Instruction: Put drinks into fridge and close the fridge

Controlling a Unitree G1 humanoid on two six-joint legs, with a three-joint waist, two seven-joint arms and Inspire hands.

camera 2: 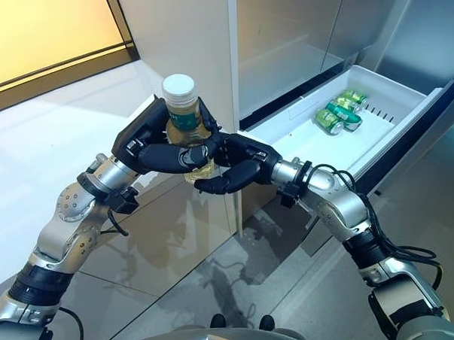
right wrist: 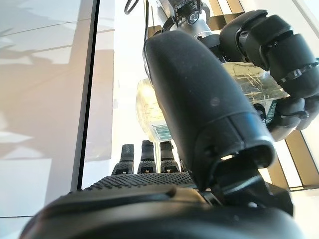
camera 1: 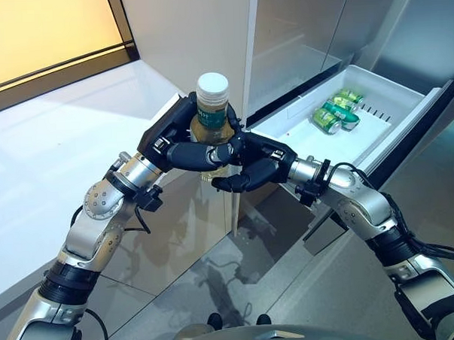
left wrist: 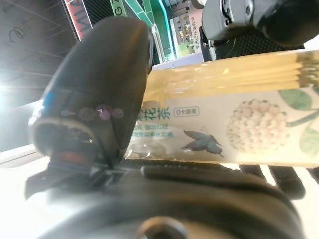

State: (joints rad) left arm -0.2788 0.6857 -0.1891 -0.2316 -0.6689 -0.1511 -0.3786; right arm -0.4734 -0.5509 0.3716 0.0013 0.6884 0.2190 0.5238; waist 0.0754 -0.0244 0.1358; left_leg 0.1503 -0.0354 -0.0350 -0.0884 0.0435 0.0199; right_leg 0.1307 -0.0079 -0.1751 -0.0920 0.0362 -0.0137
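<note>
Two hands meet at the middle of our view, at one bottle (camera 1: 212, 118) held upright in the air by the left hand alone in front of the fridge (camera 1: 304, 31). Our left hand (camera 1: 174, 138) comes in from the lower left and has its fingers and thumb curled round the bottle's body. Our right hand (camera 1: 260, 162) comes in from the lower right, its fingers open beside the lower part of the bottle, touching the left hand's fingers. We see a clear bottle of pale yellow drink with a white cap (camera 1: 212, 85) and a label; in the left wrist view the label (left wrist: 234, 127) shows a white flower cluster and a butterfly, with the thumb (left wrist: 99, 94) pressed across it. Behind and to the right of the hands, a white fridge drawer (camera 1: 405, 102) stands pulled out. Green cans (camera 1: 335, 114) lie on their sides in it, close together near its far end. To the left we see a white counter (camera 1: 52, 140), and below the arms a glossy grey floor (camera 1: 247, 289).
</note>
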